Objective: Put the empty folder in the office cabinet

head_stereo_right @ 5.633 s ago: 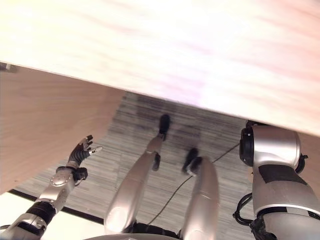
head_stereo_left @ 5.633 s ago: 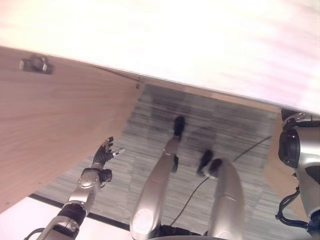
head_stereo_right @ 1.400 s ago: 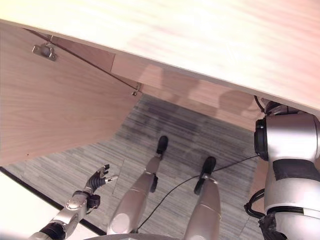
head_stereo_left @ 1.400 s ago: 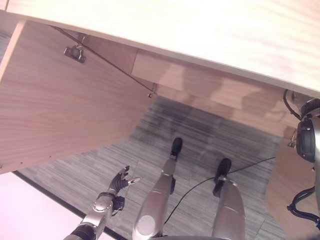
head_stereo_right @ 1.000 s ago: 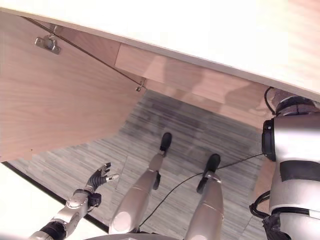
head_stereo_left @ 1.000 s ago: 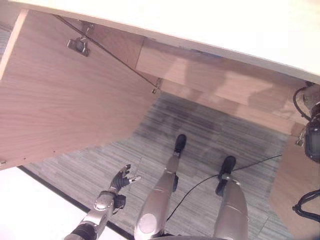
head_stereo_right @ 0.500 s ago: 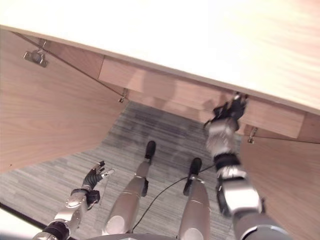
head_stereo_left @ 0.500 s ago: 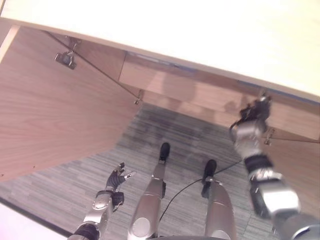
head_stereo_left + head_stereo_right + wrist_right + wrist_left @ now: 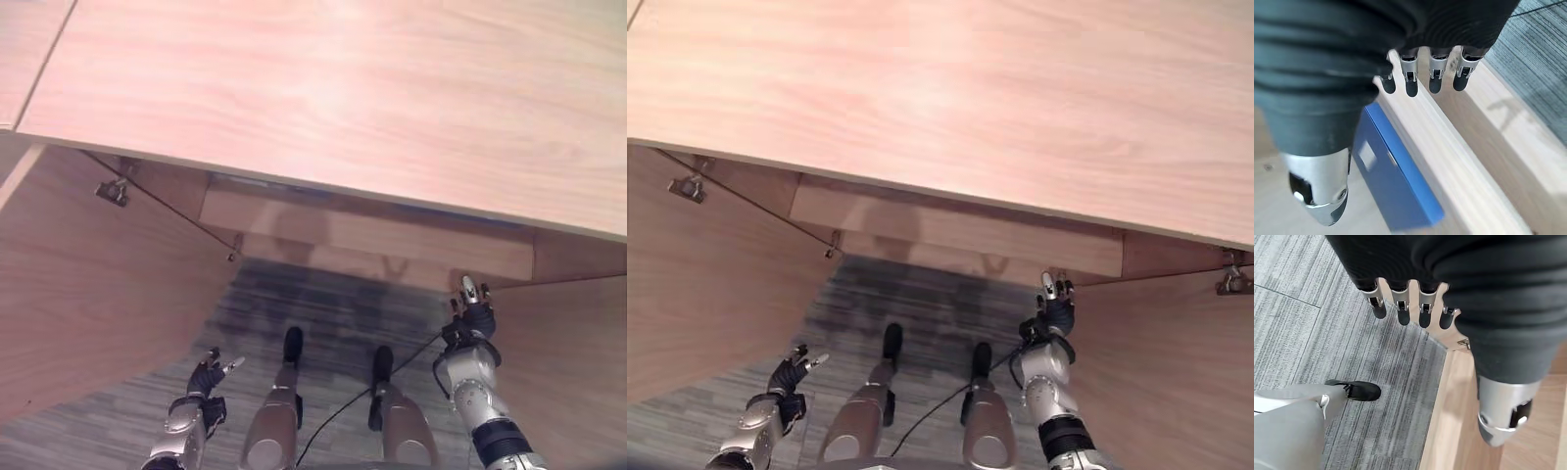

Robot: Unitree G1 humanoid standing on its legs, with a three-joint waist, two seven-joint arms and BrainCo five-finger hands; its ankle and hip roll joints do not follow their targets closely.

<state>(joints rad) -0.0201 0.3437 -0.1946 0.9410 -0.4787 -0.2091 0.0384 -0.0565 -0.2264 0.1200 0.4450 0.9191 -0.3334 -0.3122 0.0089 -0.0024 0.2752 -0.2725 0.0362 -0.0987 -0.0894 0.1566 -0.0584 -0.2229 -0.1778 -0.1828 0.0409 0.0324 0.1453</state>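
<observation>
The blue folder (image 9: 1396, 181) with a pale label window rests on light wood behind a pale wooden ledge (image 9: 1459, 166) of the office cabinet (image 9: 323, 98). My right hand (image 9: 468, 328) hangs just below the cabinet's lower front board (image 9: 372, 235), and it is open, with straight fingers (image 9: 1410, 81) apart from the folder and holding nothing. My left hand (image 9: 201, 384) is low at the left, above the carpet. It is also open and holds nothing, its fingers (image 9: 1400, 308) relaxed.
The cabinet's left door (image 9: 88, 294) stands swung open, with a metal hinge (image 9: 113, 191) near its top. The right door (image 9: 573, 362) is open beside my right hand. Grey striped carpet (image 9: 323, 313) lies between the two doors.
The camera has tilted, so more of the cabinet top shows. My right hand has risen to just below the cabinet's lower front board. The left hand stays low and open.
</observation>
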